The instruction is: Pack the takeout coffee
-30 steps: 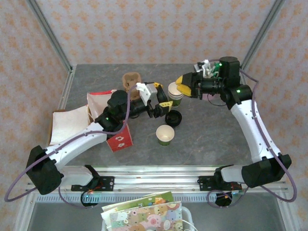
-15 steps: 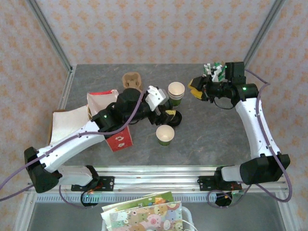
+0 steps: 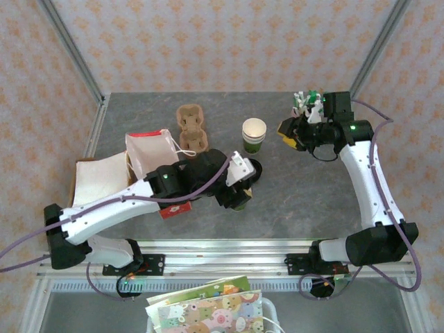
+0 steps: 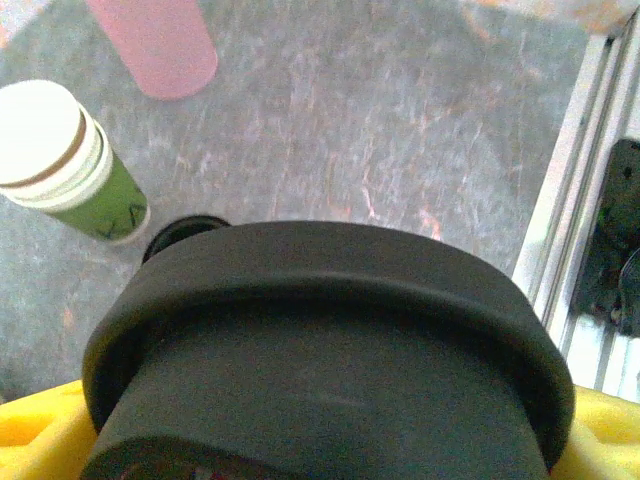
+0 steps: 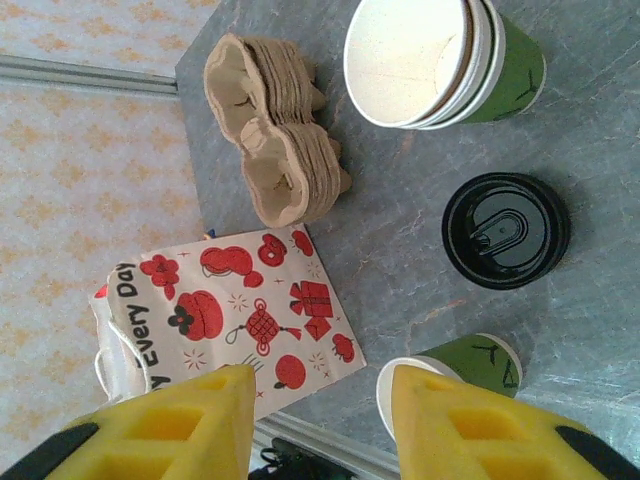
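Left gripper (image 4: pixel 320 445) pinches a black lid (image 4: pixel 320 320); right gripper (image 5: pixel 320 420) hangs spread and empty. We judge that a lid pressed off-centre could tip the open cup (image 5: pixel 462 362).

There are two robot arms, and each has one tool: the left tool (image 3: pixel 238 189) and the right tool (image 5: pixel 320 420). There are four green cups. Going by the rims, three sit inside each other in one cup stack (image 5: pixel 440 60), and one lone cup (image 5: pixel 465 362) stands by itself. There are two black lids: one held lid (image 4: pixel 330 350) in the left tool, and one loose lid (image 5: pixel 505 230) on the surface (image 5: pixel 600 130). There is one pile of brown cup holders (image 5: pixel 275 130), but I cannot tell how many are in it. There is one red-and-white paper bag (image 5: pixel 240 310), one white sheet (image 3: pixel 97 177) and one colourful bag (image 3: pixel 208 305).
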